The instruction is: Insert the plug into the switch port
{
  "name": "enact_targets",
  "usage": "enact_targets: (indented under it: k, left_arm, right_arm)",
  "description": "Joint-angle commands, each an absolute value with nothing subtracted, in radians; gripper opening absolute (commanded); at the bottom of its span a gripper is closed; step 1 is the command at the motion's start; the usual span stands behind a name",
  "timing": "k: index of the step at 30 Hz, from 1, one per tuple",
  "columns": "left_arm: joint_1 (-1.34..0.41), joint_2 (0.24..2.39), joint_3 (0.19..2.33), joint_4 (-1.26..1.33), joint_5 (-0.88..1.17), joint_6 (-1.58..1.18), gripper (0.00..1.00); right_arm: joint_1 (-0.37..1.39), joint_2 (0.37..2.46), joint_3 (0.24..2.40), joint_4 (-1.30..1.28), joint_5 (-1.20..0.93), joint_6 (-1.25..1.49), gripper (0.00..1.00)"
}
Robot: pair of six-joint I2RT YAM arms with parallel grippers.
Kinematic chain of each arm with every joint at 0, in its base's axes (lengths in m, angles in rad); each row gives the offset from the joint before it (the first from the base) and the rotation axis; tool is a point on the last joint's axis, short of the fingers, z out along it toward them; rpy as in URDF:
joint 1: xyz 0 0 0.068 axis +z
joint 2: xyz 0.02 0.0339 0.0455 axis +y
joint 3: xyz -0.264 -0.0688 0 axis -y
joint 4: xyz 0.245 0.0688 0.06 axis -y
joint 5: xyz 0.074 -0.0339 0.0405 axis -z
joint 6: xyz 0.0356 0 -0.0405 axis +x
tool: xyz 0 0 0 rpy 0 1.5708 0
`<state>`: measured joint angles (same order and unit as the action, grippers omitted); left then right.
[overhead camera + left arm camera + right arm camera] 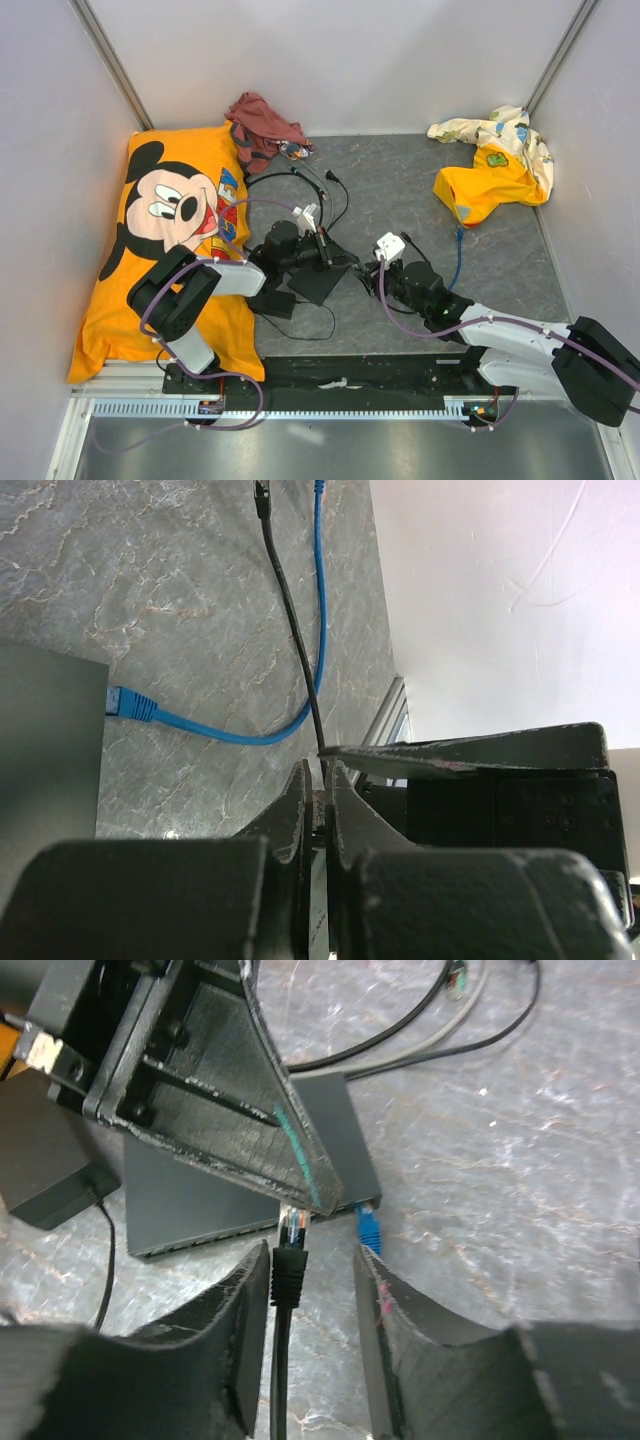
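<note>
Two sets of fingers meet at the near edge of the flat black switch point(332, 1128) on the tabletop point(500, 1160). The left fingers point(295, 815) are clenched on the plug point(289, 1250), probably to hold it for the right hand to take, while the right fingers point(240, 1330) stand released either side of its boot, gripping nothing. The plug's clear tip shows beside a left finger, not yet in a port, and the left wrist view shows only the black cable point(290, 610) leaving the pinch.
</note>
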<state>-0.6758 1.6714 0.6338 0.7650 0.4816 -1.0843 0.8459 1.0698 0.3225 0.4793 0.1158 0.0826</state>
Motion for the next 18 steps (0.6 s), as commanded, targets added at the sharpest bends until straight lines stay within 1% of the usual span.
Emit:
enact_targets:
  k: [1,6,9,10,11,12,14,15,17,18]
  left_arm:
    - [-0.68,1.67,0.632,0.815,0.492,-1.109,0.02]
    - [-0.68,1.67,0.627,0.822,0.494,-1.114,0.02]
    - [-0.678,1.669,0.63,0.821,0.495,-1.112,0.02]
    - [-0.677,1.67,0.63,0.819,0.497,-1.109,0.02]
    - [-0.673,1.671,0.634,0.813,0.497,-1.105,0.01]
    - [-0.669,1.671,0.635,0.798,0.503,-1.089,0.03]
    - [-0.649,1.663,0.656,0.743,0.515,-1.031,0.11]
    - [-0.64,1.651,0.667,0.648,0.52,-0.999,0.24]
    - [-0.615,1.626,0.699,0.55,0.493,-0.883,0.38]
    - [-0.611,1.608,0.713,0.426,0.468,-0.84,0.48]
  right_arm:
    - [0.835,1.088,0.353,0.5,0.038,0.114,0.4]
    - [0.828,1.111,0.367,0.495,0.012,0.11,0.37]
    - [0.824,1.112,0.362,0.499,0.008,0.107,0.21]
    - [0.825,1.109,0.362,0.499,0.011,0.104,0.07]
    - [0.822,1.111,0.367,0.492,0.014,0.097,0.01]
    - [0.822,1.112,0.371,0.483,0.018,0.088,0.0]
    - [0.819,1.134,0.393,0.45,0.026,0.049,0.0]
    - [0.821,1.146,0.403,0.433,0.029,0.04,0.0]
    - [0.821,1.195,0.432,0.4,0.02,0.014,0.0]
    - [0.819,1.213,0.442,0.393,0.003,0.008,0.0]
